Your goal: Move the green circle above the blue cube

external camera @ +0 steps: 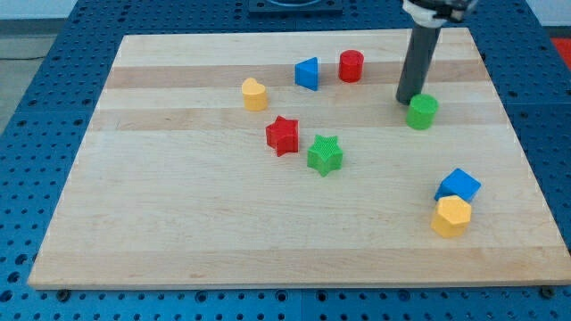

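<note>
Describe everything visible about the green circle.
The green circle is a short, solid green cylinder that looks like plastic, standing upright on the wooden board toward the view's upper right. My tip sits at its upper-left edge, apparently touching it. No other block touches it; the blue cube lies well below it.

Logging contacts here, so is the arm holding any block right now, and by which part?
Nothing is held; there's only a rod. My tip stands just to the upper left of the green circle, close against it, though contact can't be confirmed.
</note>
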